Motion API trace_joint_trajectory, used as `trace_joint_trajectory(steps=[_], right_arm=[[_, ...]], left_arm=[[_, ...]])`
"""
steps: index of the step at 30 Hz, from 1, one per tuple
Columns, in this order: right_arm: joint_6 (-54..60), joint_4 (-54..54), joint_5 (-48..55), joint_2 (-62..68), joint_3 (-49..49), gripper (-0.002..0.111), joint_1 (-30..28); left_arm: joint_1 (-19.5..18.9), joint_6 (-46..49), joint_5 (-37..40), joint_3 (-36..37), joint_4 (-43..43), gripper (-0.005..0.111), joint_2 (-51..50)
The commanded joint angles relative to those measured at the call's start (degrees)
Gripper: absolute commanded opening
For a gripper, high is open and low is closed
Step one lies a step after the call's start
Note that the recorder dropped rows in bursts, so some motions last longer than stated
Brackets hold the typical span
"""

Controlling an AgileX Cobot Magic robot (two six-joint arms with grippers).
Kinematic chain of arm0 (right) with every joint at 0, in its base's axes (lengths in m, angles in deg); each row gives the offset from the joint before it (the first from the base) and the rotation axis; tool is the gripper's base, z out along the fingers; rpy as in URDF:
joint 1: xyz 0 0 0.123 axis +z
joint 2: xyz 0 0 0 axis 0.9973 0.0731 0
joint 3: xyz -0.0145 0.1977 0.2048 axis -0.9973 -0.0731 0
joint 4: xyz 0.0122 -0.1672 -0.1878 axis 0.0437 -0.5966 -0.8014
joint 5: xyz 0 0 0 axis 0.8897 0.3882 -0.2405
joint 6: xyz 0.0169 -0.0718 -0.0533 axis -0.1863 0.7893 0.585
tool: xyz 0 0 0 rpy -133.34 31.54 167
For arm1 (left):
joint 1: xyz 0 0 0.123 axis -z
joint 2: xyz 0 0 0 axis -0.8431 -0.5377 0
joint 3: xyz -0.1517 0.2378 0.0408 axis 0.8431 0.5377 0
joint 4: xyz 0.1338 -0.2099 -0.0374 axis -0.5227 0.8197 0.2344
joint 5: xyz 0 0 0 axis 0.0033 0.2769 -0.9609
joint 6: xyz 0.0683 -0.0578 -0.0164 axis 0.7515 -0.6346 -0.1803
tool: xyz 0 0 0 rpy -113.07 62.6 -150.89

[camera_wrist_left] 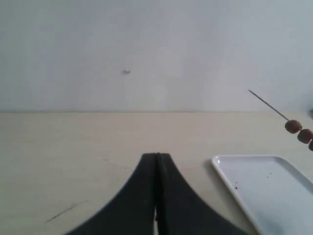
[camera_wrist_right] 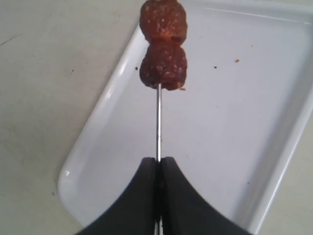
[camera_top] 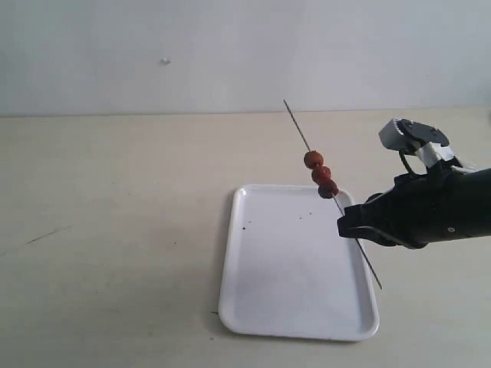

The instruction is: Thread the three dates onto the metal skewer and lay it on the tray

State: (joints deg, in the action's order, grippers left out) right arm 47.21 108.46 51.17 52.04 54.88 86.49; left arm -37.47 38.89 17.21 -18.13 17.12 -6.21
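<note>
Right pincer (camera_top: 343, 225) reaches in tilted down from the right, over the right edge of the tray (camera_top: 291, 276), clamped on the metal skewer (camera_top: 298, 126), which slants up and away. Three dates (camera_top: 321, 175) sit bunched just above the grip. Left pincer (camera_wrist_left: 156, 161) is closed, empty, above the counter (camera_top: 115, 230) left of the tray.

dates (camera_top: 321, 175) on skewer (camera_top: 296, 123), slanting over tray (camera_top: 284, 268), right side
</note>
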Motion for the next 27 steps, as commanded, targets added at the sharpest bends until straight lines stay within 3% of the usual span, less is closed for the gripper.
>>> trace_joint_trajectory(steps=[1, 12, 17, 27], right_arm=[[0.98, 0.84, 0.5, 0.03, 0.47, 0.0, 0.01], [0.98, 0.37, -0.43, 0.03, 0.47, 0.0, 0.01], [-4.7, 0.37, -2.17, 0.96, 0.47, 0.0, 0.52], [-15.78, 7.63, -19.23, 3.61, 0.47, 0.0, 16.72]], left_arm=[[0.02, -0.01, 0.0, 0.02, 0.13, 0.0, 0.21], [0.02, 0.11, 0.0, 0.02, 0.03, 0.0, 0.21], [0.02, 0.11, 0.0, 0.02, 0.03, 0.0, 0.21], [0.02, 0.18, 0.0, 0.02, -0.09, 0.0, 0.21]])
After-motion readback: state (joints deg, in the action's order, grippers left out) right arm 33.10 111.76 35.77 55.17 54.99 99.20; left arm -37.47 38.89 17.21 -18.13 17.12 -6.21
